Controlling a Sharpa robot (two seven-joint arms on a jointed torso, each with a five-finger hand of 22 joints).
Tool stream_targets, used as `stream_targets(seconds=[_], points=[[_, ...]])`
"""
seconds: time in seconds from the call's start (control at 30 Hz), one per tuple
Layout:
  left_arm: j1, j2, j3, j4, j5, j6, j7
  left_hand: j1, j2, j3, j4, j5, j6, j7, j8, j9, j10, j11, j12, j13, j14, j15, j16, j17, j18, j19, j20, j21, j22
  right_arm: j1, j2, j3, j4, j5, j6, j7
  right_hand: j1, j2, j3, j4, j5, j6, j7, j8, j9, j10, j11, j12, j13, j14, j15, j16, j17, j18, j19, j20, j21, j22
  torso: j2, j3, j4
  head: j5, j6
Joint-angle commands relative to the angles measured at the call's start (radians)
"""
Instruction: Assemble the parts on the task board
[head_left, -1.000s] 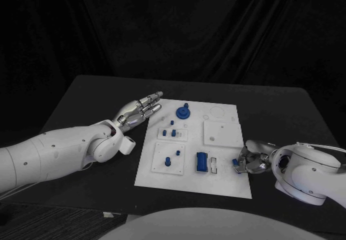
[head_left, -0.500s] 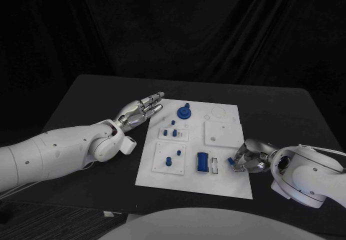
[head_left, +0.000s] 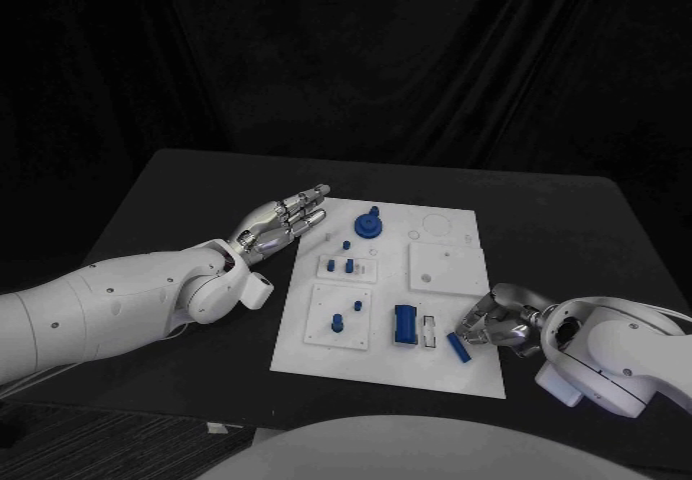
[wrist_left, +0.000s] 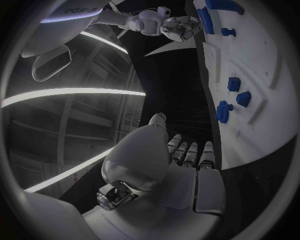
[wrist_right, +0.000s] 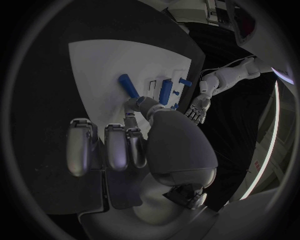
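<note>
A blue peg (head_left: 457, 347) is seen at the fingertips of the right hand (head_left: 500, 325), lying on the board (head_left: 433, 375), whether gripped cannot be told; it should be aligned squarely over its slot before pressing, while the left hand (head_left: 281, 220) is held flat and empty.

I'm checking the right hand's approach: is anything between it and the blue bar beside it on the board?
Nothing visible does. The blue bar lies on the task board right at the fingertips of the right hand; whether they touch it is unclear.
</note>
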Motion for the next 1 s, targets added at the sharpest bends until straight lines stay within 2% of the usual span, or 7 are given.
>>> stream_targets(seconds=[0.03,0.13,0.37,0.5,0.63,0.77,1.0], points=[[-0.001,0.002,0.001,0.002,0.001,0.018,0.013,0.010,0.000,0.007,0.002,0.005,-0.002,0.008,-0.002,0.000,0.001,0.009,-0.003,-0.001,0.000,0.009,-0.004,-0.001,-0.005,0.000,0.010,-0.005,-0.001,-0.001,0.003,-0.002,-0.009,0.093,-0.001,-0.003,-0.017,0.003,-0.004,-0.001,-0.059,-0.002,-0.001,-0.001,-0.001,0.106,0.006,0.003,0.263,0.049,0.004,0.004,-0.004,-0.011,0.049,0.005,0.001,0.216,0.001,0.0002,-0.0003,0.004,0.000],[-0.001,0.001,0.001,0.002,0.001,0.023,0.010,0.009,0.001,0.008,0.002,0.005,-0.002,0.010,-0.002,0.000,0.001,0.009,-0.003,-0.001,0.000,0.015,-0.004,-0.001,-0.004,0.000,0.016,-0.004,-0.001,0.000,0.006,-0.002,-0.016,0.084,0.016,-0.008,-0.028,0.004,-0.017,0.002,-0.128,-0.013,0.001,-0.003,0.001,0.106,0.008,0.003,0.263,0.049,0.006,0.004,-0.008,-0.011,0.049,0.007,0.000,0.216,0.001,0.0005,-0.0013,0.006,0.000],[-0.001,0.002,0.001,0.001,0.001,0.034,0.005,0.009,0.002,0.010,0.003,0.004,0.000,0.012,-0.001,0.000,0.001,0.009,-0.003,-0.001,0.000,0.024,-0.004,-0.001,-0.003,0.002,0.027,-0.003,0.001,0.000,-0.004,-0.003,-0.011,-0.090,0.031,0.048,-0.059,0.003,-0.097,0.029,-0.456,-0.047,0.000,0.025,0.016,0.106,0.008,0.003,0.263,0.050,0.007,0.009,0.002,-0.011,0.048,0.009,0.001,0.216,0.000,0.0000,-0.0034,0.005,0.000],[-0.001,0.001,0.001,0.001,0.001,0.037,0.004,0.009,0.002,0.010,0.003,0.004,0.000,0.012,-0.001,0.000,0.001,0.009,-0.003,-0.001,0.000,0.024,-0.004,-0.001,-0.003,0.002,0.027,-0.003,0.001,-0.002,-0.022,-0.003,0.016,-0.323,-0.020,0.098,-0.043,0.008,-0.134,0.040,-0.481,-0.075,-0.004,0.073,0.044,0.106,0.005,0.003,0.263,0.054,0.005,0.018,0.024,-0.014,0.052,0.007,0.013,0.220,0.000,0.0006,-0.0031,0.006,0.000],[-0.001,-0.002,0.001,0.001,0.001,0.040,0.001,0.009,0.002,0.011,0.003,0.004,0.001,0.013,-0.001,0.000,0.001,0.009,-0.003,-0.001,0.000,0.025,-0.004,-0.001,-0.003,0.002,0.028,-0.003,0.001,-0.004,-0.038,-0.003,0.042,-0.503,-0.022,0.081,-0.058,-0.003,-0.190,0.092,-0.560,-0.129,-0.010,0.126,0.075,0.106,-0.004,0.003,0.263,0.054,-0.002,0.020,0.028,-0.015,0.053,0.001,0.017,0.221,0.000,0.0005,-0.0065,0.004,0.000],[-0.001,-0.001,0.001,0.000,0.001,0.043,-0.001,0.009,0.002,0.011,0.003,0.005,0.001,0.013,-0.001,0.000,0.001,0.010,-0.003,-0.001,0.000,0.025,-0.004,-0.001,-0.002,0.002,0.029,-0.003,0.001,-0.011,-0.047,-0.003,0.057,-0.628,0.014,0.037,-0.058,-0.013,-0.221,0.150,-0.567,-0.194,-0.008,0.175,0.103,0.106,-0.001,0.003,0.263,0.052,-0.001,0.018,0.021,-0.013,0.049,0.000,0.007,0.218,-0.002,-0.0001,-0.0028,-0.002,0.000],[-0.002,-0.005,0.001,0.001,0.001,0.052,-0.008,0.010,0.003,0.014,0.003,0.005,0.006,0.019,0.000,0.001,0.001,0.014,-0.003,-0.001,0.000,0.030,-0.004,-0.001,-0.001,0.002,0.035,-0.003,0.001,-0.047,-0.053,-0.003,0.089,-0.775,0.093,-0.049,-0.067,-0.004,-0.235,0.203,-0.369,-0.216,-0.015,0.289,0.163,0.106,-0.007,0.003,0.263,0.051,-0.005,0.015,0.012,-0.011,0.047,-0.002,0.001,0.216,-0.001,0.0014,-0.0027,0.000,0.000]])
